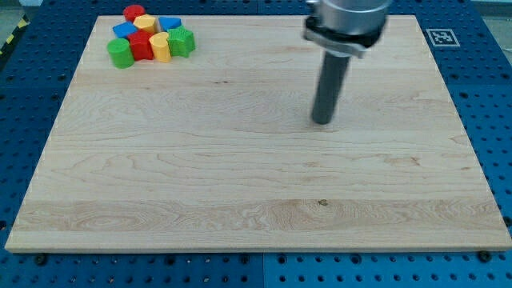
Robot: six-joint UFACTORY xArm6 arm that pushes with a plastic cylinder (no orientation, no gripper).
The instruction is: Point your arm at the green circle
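Our green circle (120, 53) sits at the left end of the block cluster near the board's (240, 184) top-left corner. It is round, so we make out no long axis or facing direction. It touches a red block (141, 46). Our tip (322, 122) moves just above bare wood, well apart to the view's right and slightly lower, touching no block and holding nothing.

arm (346, 20) cut off at top, clustered blocks (150, 34) partly overlapping
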